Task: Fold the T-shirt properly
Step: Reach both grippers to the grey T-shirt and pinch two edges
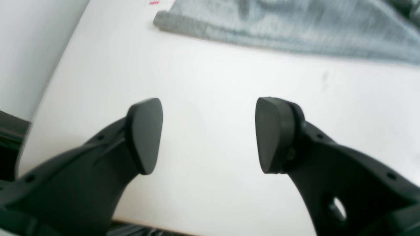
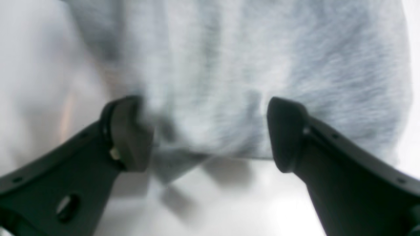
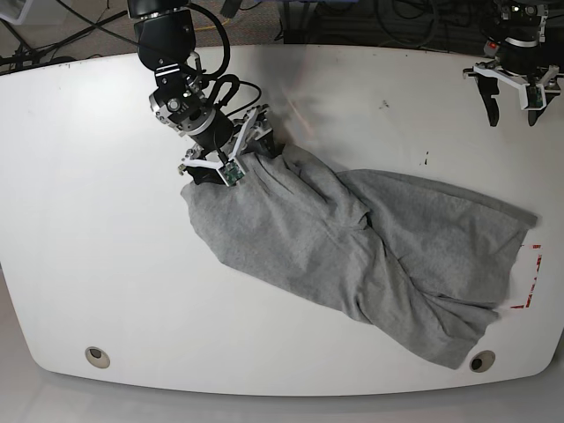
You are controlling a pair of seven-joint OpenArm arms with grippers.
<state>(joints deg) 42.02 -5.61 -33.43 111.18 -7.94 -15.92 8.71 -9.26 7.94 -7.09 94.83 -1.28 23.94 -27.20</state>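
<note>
One T-shirt (image 3: 352, 247), one table (image 3: 88, 220) and two grippers, left (image 3: 512, 104) and right (image 3: 231, 161), are counted.

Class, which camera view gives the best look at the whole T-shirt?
The base view: the grey T-shirt lies crumpled diagonally across the white table, its full outline visible. The right wrist view shows only blurred cloth between the open right gripper fingers. The left wrist view catches just one edge beyond the open left gripper.
</note>
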